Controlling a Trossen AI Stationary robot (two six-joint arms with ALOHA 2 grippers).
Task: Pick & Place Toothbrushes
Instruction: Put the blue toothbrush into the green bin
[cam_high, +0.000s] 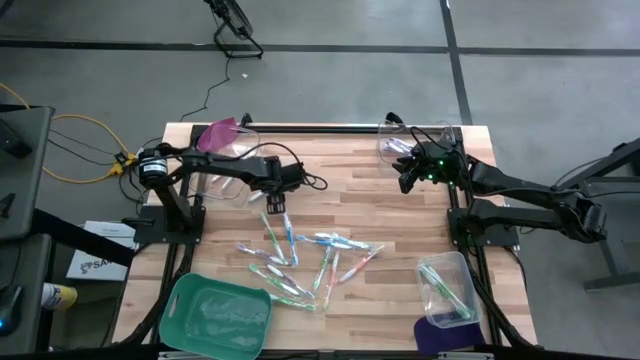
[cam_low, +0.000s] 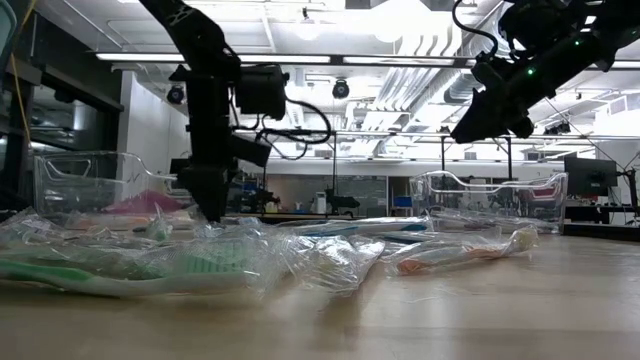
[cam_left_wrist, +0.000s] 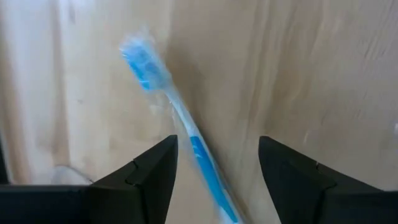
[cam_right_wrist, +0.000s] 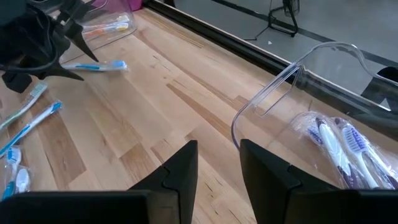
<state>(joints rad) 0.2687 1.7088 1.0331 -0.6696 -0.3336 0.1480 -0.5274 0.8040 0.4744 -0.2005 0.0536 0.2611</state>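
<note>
Several wrapped toothbrushes (cam_high: 300, 262), white with blue, green or pink handles, lie scattered on the wooden table's middle. My left gripper (cam_high: 275, 207) points down, open, just behind this scatter. A blue-handled toothbrush (cam_left_wrist: 186, 127) lies on the wood between its fingers, the bristle end sticking out beyond them (cam_right_wrist: 115, 64). My right gripper (cam_high: 407, 183) hangs open and holds nothing, above the table beside the far right clear container (cam_high: 415, 145).
A clear bin with a pink lid (cam_high: 225, 135) stands at the far left. The far right clear container holds purple toothbrushes (cam_right_wrist: 339, 140). Another clear bin (cam_high: 450, 290) with green ones sits near right, and a green tray (cam_high: 215, 315) sits near left.
</note>
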